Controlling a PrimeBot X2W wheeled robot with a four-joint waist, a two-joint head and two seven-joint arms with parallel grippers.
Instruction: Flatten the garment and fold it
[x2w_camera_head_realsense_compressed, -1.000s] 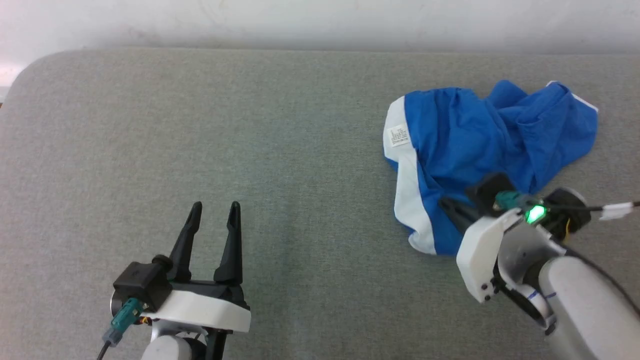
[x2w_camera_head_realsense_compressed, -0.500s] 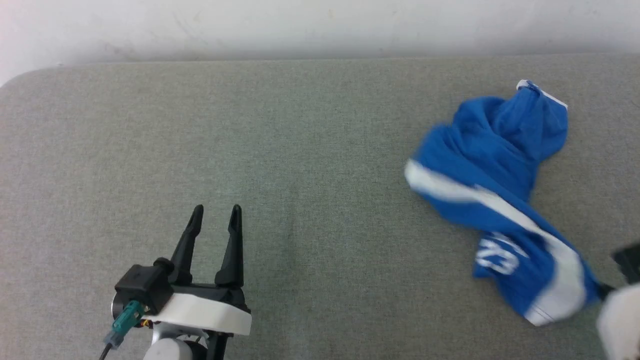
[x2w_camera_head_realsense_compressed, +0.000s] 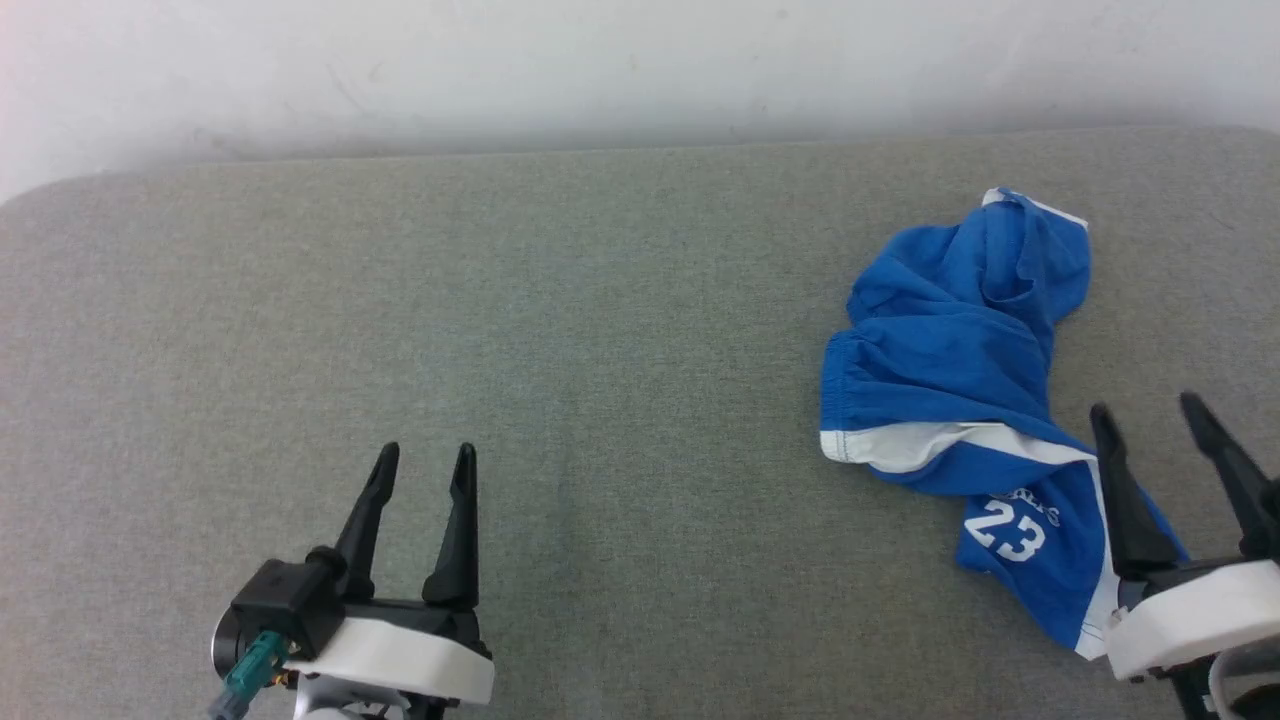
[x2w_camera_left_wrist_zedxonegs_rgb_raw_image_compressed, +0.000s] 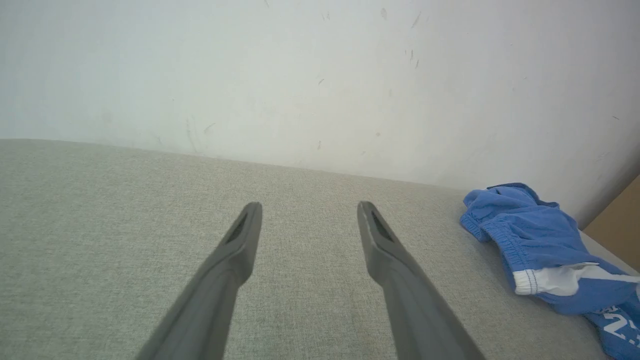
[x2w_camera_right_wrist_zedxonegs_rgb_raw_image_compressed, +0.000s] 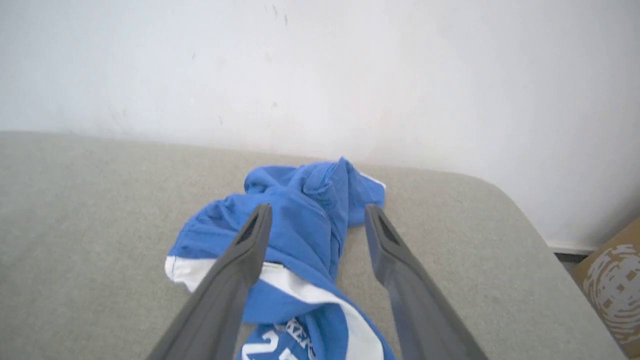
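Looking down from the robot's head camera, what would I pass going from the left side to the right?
left hand, open above the grey padded surface → crumpled blue shorts → right hand, open at the shorts' near end

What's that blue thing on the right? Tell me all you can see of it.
The shorts are bright blue, soft thin cloth, with a gathered elastic waistband, white stripe and trim, and a white 23 below lettering. They lie crumpled and twisted on the grey padded surface near its right end. The open right gripper stands over their near end, gripping nothing.
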